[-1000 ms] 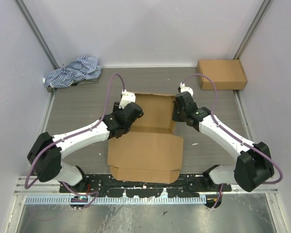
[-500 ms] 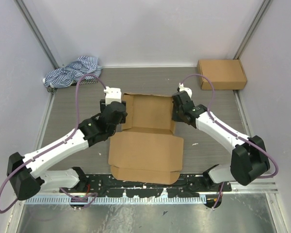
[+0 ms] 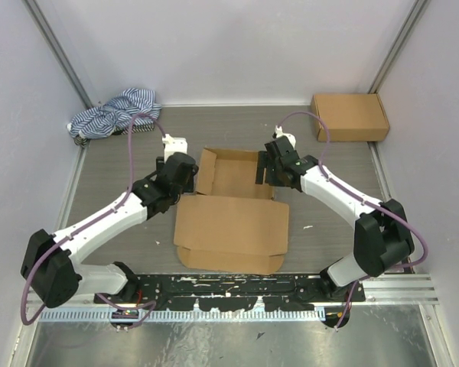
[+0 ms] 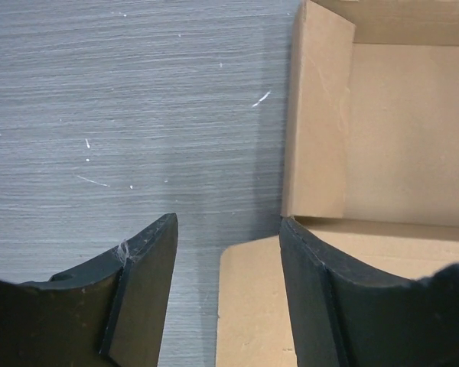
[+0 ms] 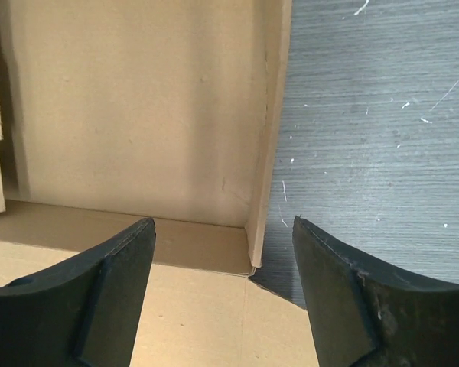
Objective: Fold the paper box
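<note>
Both claws have let go since a second ago. On the left, the left claw has slid out past the box's side and now hangs spread wide, gripping nothing, with bare bench under it. The paper box sits mid-bench, tray toward the far edge and lid panel flat toward the near edge. Its left wall stands, leaning slightly outward with no support. That's the worry: the crease could relax and drop it flat again. Over to the right, the right wall is upright. The right claw has released too, its jaws apart and straddling that wall's near corner without touching. If the claw lifts off crooked, a finger may snag the edge and drag the tray, or knock the wall over before the flaps lock in.
</note>
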Controlling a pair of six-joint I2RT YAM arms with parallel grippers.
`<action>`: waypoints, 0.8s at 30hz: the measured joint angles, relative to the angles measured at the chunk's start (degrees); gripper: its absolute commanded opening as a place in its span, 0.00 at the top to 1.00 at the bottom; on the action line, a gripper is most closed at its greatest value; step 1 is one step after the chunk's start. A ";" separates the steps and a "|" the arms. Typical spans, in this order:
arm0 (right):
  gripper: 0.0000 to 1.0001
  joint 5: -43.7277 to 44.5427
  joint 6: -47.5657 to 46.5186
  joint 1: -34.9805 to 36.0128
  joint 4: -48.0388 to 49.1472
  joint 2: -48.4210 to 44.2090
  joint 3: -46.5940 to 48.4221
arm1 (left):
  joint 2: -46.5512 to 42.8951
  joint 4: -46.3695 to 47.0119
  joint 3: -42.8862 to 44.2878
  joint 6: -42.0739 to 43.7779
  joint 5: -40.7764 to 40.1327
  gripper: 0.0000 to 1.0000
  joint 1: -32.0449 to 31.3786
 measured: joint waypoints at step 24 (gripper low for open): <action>0.27 2.14 1.55 0.00 2.91 -10.56 -6.43 | 34.21 1.03 22.95 0.48 24.22 0.50 12.44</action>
